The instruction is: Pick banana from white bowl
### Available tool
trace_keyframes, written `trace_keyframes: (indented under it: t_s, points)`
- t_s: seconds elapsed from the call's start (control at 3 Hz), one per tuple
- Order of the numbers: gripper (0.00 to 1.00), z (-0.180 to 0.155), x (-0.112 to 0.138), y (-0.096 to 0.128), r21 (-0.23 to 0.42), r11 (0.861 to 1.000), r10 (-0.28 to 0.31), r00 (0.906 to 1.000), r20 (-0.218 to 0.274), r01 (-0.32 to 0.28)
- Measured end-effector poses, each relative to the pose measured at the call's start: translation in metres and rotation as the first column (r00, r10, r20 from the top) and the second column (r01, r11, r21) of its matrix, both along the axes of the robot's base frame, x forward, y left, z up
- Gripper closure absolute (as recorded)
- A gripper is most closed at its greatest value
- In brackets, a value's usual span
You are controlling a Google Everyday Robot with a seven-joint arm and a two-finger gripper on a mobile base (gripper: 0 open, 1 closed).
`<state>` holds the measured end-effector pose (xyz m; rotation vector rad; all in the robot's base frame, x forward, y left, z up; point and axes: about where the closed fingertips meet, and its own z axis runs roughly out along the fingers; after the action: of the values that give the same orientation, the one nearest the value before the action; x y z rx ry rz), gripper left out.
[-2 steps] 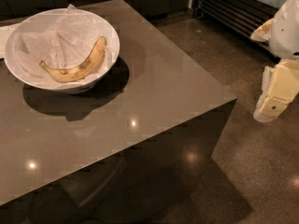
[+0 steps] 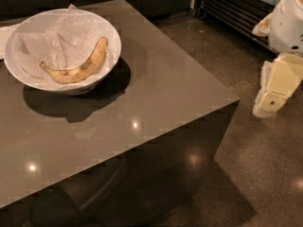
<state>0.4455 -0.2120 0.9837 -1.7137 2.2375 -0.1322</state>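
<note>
The banana point(image 2: 78, 65), yellow with dark speckles, lies curved inside the white bowl point(image 2: 19, 72) on crumpled white paper. The bowl stands at the far left of the dark grey table point(image 2: 156, 93). My gripper point(image 2: 274, 91), cream-coloured, hangs at the right edge of the view, off the table's right side and above the floor. It is far from the bowl and holds nothing that I can see.
The table's right corner point(image 2: 236, 100) lies between the gripper and the bowl. A dark speckled floor point(image 2: 255, 174) runs to the right and in front. A slatted metal unit point(image 2: 232, 8) stands at the back right.
</note>
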Motion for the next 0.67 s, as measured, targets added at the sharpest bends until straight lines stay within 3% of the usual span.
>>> trace_keyframes:
  t_s: [0.33,0.67]
  points:
    - [0.0,0.008,0.019,0.014,-0.011,1.0,0.025,0.9997,0.006,-0.025]
    - [0.0,0.005,0.039,0.041,-0.04,0.995,0.09,0.9957,-0.021,-0.091]
